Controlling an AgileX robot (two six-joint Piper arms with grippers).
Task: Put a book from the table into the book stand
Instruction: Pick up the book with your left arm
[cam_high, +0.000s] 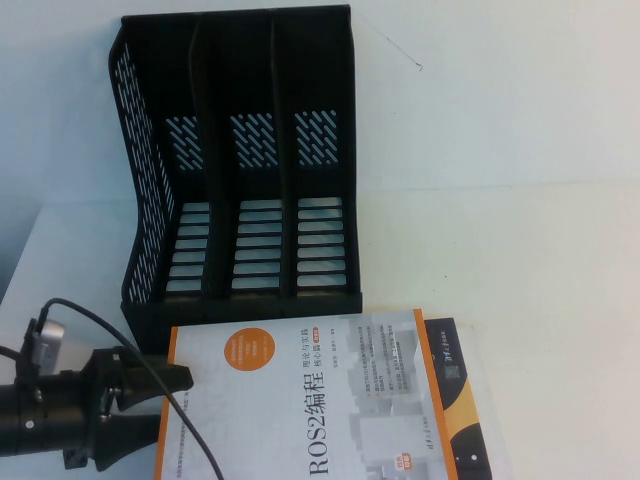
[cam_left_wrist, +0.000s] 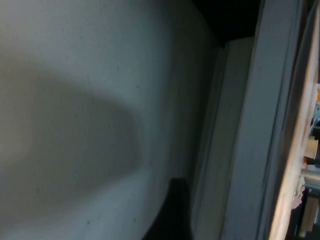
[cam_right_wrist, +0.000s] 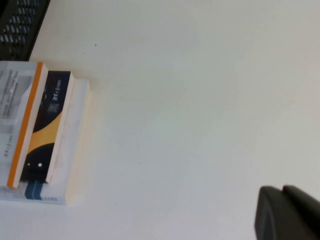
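Book: we see the book (cam_high: 340, 400) lying flat on other books on the table (cam_high: 520, 200), cover up, at the near edge of the high view. Its cover is white with an orange disc and an orange stripe; the dark band toward the right is the cover of another book under it.
Book, right wrist view: the same book (cam_right_wrist: 35, 130) shows its orange stripe, lying on a dark-covered book and a white book.
Stand: the black stand (cam_high: 240, 170) sits just behind the book, its front lip almost touching the book's far edge. It has three slots with slatted floors and a perforated left wall, and we see nothing in them.
Left gripper: the left gripper (cam_high: 170, 402) is low at the book's left edge. Its fingers are spread wide, one finger (cam_high: 165, 378) lying over the cover's left margin, the other lower by the edge. It holds nothing that we can see.
Left wrist view: we see the book's page edges (cam_left_wrist: 235, 140) up close beside the table (cam_left_wrist: 75, 75).
Right gripper: only a dark bit of the right gripper (cam_right_wrist: 287, 212) shows in its own wrist view, above bare table well right of the book. We cannot tell its opening.
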